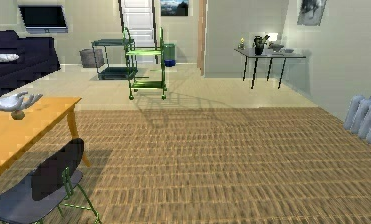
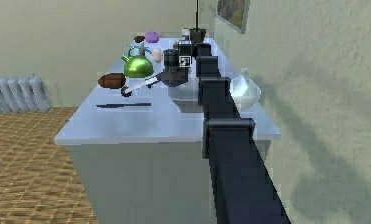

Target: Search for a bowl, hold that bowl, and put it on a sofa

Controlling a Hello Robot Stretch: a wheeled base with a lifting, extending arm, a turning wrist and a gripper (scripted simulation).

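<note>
**Bowl location.** A pale grey bowl stands on the pale table (image 2: 143, 125), under the gripper and right of a round green pot (image 2: 139, 66). It is taken here as the task's bowl. That is a judgement, as its form is small. A dark flat tool (image 2: 123, 105) lies nearer on the tabletop. A white flask (image 2: 245, 90) stands to the right of the arm (image 2: 228, 150).

**Gripper.** The gripper (image 2: 165, 76) is over the far part of the table, right of the green pot, among crowded things. The spread of its fingers cannot be told. Whether it holds anything cannot be told either, since things stand on the table at and behind it. Contact with the bowl cannot be told.

**Handling.** The bowl is judged stiff, light and hard-walled. A smooth wall is liable to slip, and it may chip if knocked against the pot. Take it at the rim, one finger inside the wall and one outside, at a part clear of the green pot. Lift straight up before moving away.

**Destination.** The dark sofa (image 1: 11, 55) stands at the forward view's far left, beyond an orange table (image 1: 33, 125). Its cushions are judged soft, so setting the bowl down carries little risk.
</note>
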